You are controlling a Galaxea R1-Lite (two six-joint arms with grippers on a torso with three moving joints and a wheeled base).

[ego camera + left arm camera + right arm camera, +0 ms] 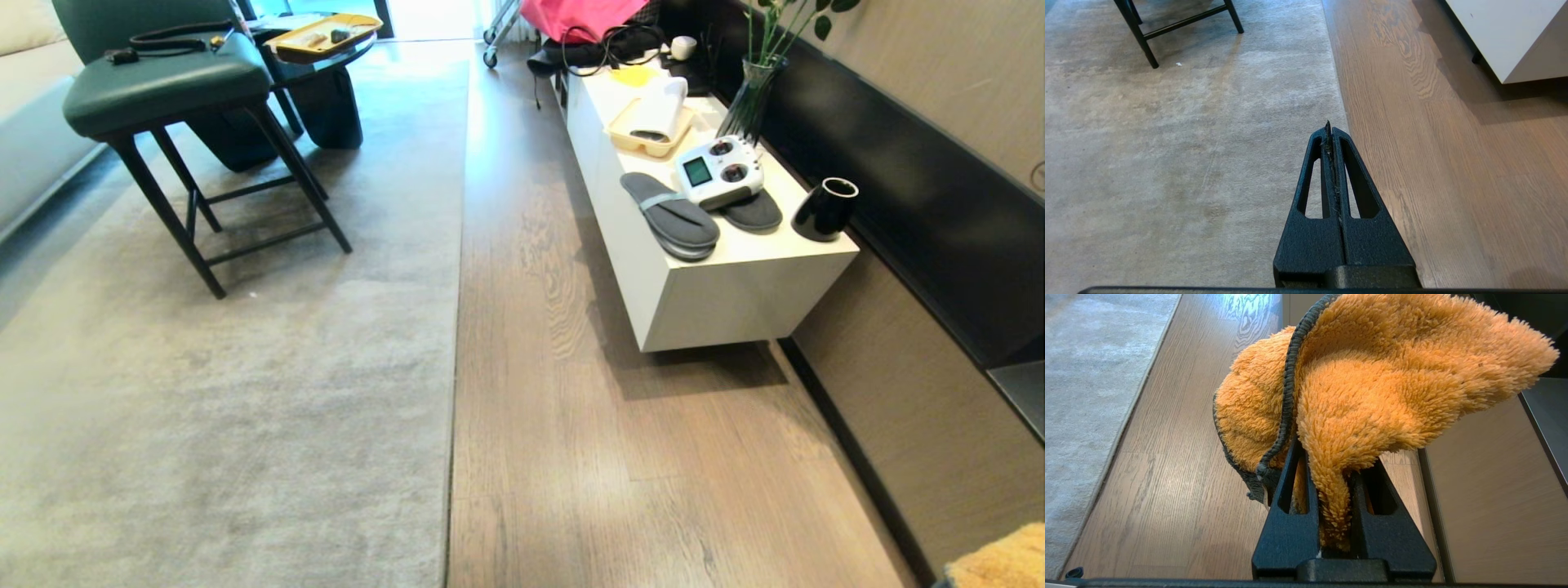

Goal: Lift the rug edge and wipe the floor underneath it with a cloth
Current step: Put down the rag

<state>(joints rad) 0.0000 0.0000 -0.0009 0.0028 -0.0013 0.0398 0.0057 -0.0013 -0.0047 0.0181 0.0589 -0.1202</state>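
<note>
Rug edge (pixel 457 310) flat on wood-plank floor (pixel 612 425); right pincer (pixel 1331 490) clamps orange cloth (pixel 1372 388); left pincer (pixel 1333 134) closed, empty.

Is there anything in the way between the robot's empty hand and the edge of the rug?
Nothing visible. The left gripper, shut and empty, hangs right above the rug edge, with only bare rug and floor below. The chair stands farther off on the rug.
</note>
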